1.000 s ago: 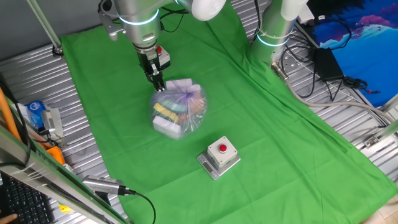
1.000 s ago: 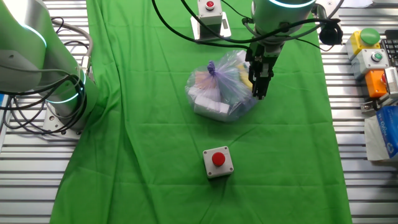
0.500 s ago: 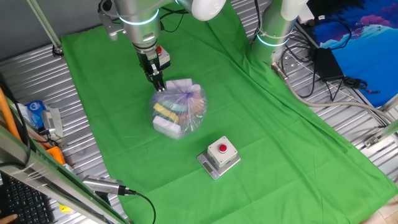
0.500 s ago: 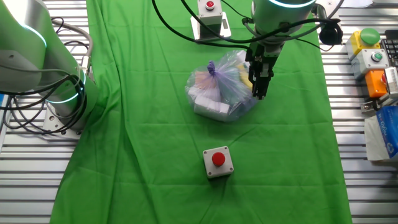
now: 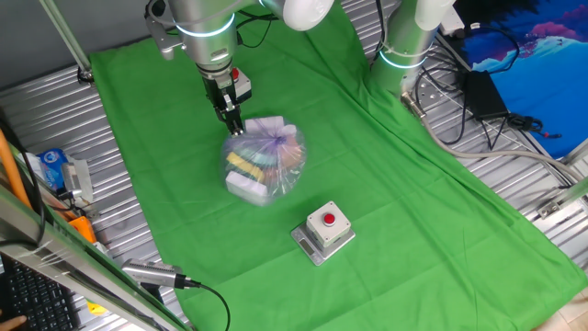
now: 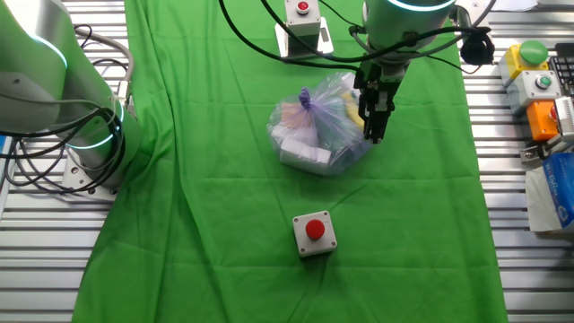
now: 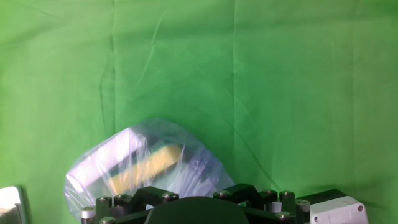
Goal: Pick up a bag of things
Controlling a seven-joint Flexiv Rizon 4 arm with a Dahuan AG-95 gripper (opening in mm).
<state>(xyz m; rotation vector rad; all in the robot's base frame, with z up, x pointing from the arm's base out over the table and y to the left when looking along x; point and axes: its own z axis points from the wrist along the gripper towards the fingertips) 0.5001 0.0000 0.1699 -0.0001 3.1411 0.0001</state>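
Upright, knot topmost, the bag of things (image 5: 264,163) sits below the gripper (image 5: 235,126), jaw opening and grip unclear

Bright, even overhead light is filling all three views.
Shadows are staying faint on the green cloth (image 5: 367,184); the fixed views are looking sharp, while the hand view is rendering the clear bag (image 7: 140,168) softly, its plastic catching pale glare.

gripper (image 6: 374,135): fingertips above edge of bag of things (image 6: 318,126), jaw gap unreadable | hand view: fingers out of frame, bag's lower part behind gripper body | grey box (image 7: 334,212) cut at lower right
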